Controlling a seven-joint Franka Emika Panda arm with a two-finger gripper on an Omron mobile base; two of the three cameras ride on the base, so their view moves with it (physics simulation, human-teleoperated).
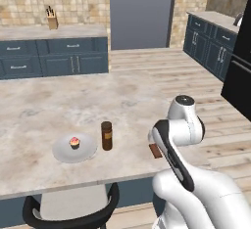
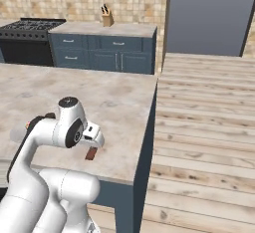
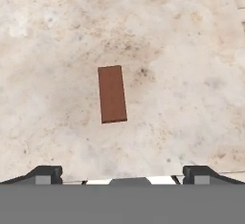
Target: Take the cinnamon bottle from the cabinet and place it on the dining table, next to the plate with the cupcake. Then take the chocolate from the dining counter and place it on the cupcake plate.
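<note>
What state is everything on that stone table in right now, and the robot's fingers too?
Small brown cinnamon bottle: upright, capped, beside the plate.
Round light grey plate: flat, holding the cupcake.
Pink-frosted cupcake: upright on the plate.
Flat brown chocolate bar: lying flat, untouched.
Robot's dark fingers: spread open above the chocolate, holding nothing.

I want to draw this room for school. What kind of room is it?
It looks like a kitchen. There are blue cabinets along a tiled wall, a black stove, a knife block on the counter, and a big stone-topped island holding a cupcake on a plate.
</note>
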